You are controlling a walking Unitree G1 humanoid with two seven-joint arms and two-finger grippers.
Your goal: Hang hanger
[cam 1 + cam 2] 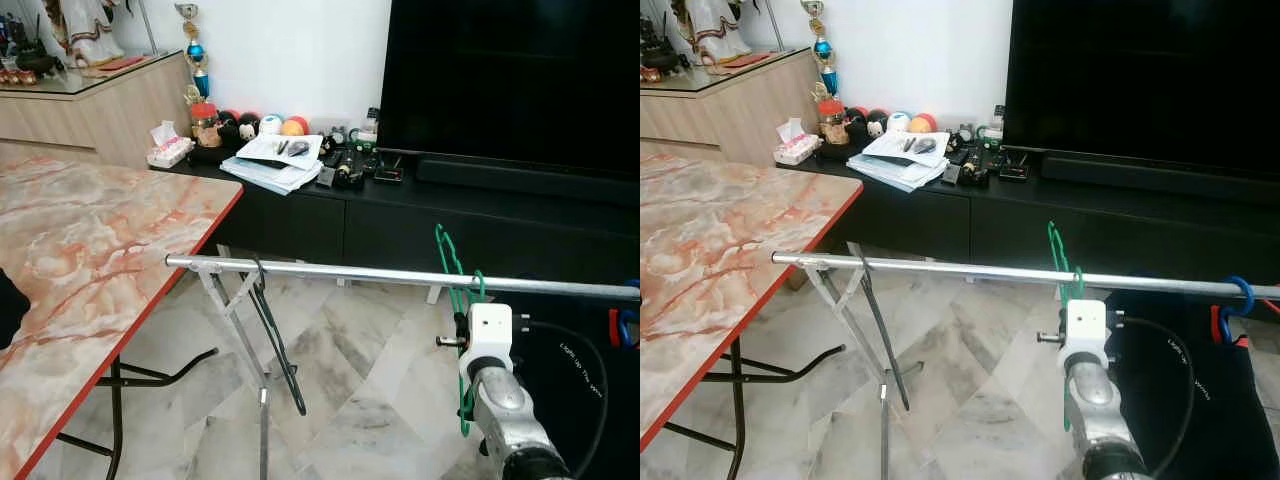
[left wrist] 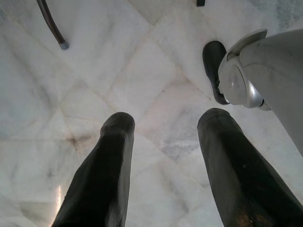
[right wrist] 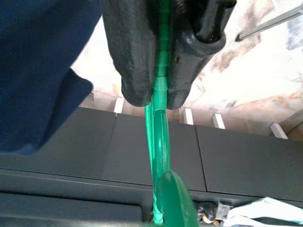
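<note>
From where I stand, the right gripper [image 3: 158,71] is clamped on the green hanger [image 1: 455,275], whose hook sits at the rail [image 1: 350,272], about four o'clock in the head view. It looks light, stiff and slick, so holding it low by the thin frame seems wise. The left gripper [image 2: 165,142] hangs idle, fingers apart.
</note>
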